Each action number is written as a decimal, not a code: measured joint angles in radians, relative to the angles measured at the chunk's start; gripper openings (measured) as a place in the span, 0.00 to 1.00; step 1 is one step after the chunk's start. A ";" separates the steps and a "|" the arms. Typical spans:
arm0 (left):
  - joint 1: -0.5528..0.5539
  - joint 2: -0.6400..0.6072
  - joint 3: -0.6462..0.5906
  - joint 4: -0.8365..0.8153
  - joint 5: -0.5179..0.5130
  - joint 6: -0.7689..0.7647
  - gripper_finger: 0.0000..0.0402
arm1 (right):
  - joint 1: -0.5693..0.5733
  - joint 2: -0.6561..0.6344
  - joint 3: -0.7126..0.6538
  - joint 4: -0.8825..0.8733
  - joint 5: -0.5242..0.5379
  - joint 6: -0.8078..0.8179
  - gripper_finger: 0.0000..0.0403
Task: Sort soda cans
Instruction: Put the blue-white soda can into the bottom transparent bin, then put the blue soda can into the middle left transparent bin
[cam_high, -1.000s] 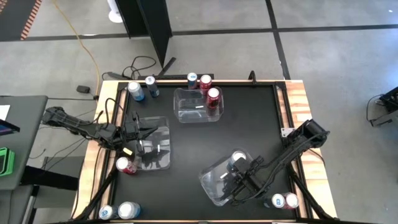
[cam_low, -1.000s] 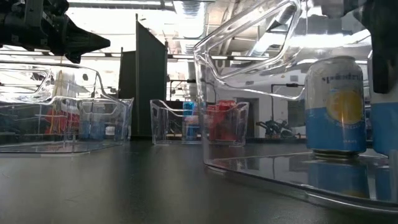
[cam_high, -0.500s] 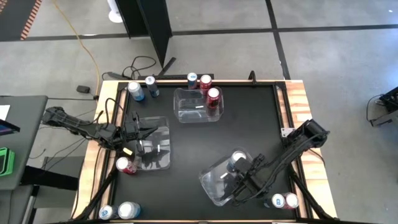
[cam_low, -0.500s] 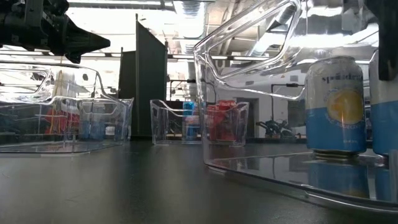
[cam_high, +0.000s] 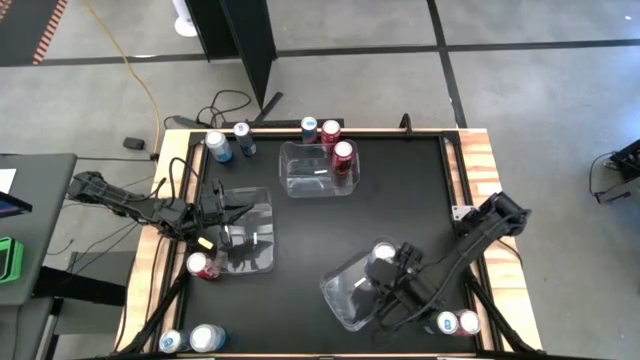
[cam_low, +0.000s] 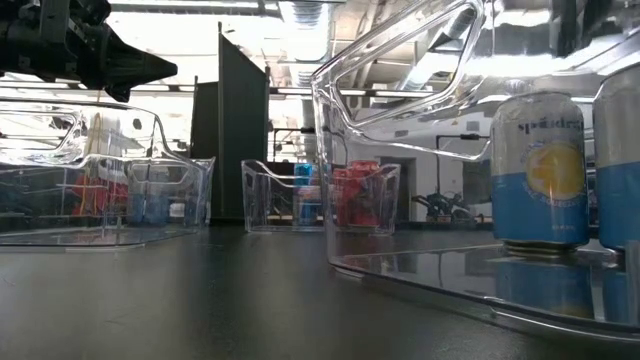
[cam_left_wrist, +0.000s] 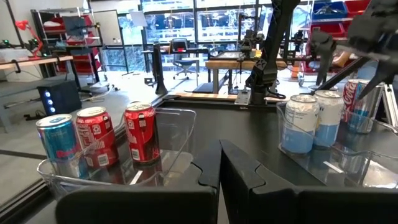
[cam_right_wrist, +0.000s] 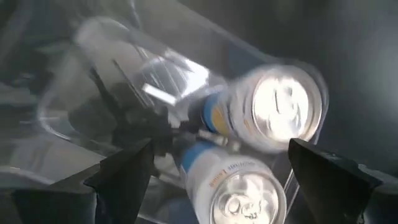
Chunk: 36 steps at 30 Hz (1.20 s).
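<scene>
Right gripper (cam_high: 392, 290): fingers wide apart above two blue cans (cam_right_wrist: 261, 118) in bin (cam_high: 340, 300).
Left gripper (cam_high: 243, 211): closed, empty.

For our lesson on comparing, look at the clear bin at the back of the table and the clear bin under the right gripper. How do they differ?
The back bin holds one red can; the right bin holds two light blue cans. The back bin has no gripper over it; the open right gripper hangs above the right bin. The back bin sits square to the table edge; the right bin sits turned. Both are clear plastic.
</scene>
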 joint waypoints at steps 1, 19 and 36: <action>0.000 0.000 0.000 0.000 0.000 0.000 0.00 | 0.000 0.000 0.017 -0.002 0.024 -0.022 0.95; 0.000 0.000 0.000 0.012 0.005 -0.048 0.00 | 0.154 -0.037 0.103 -0.114 -0.001 0.015 0.95; 0.000 0.000 0.000 0.047 0.008 -0.105 0.00 | 0.506 -0.195 0.102 -0.113 -0.105 0.427 0.95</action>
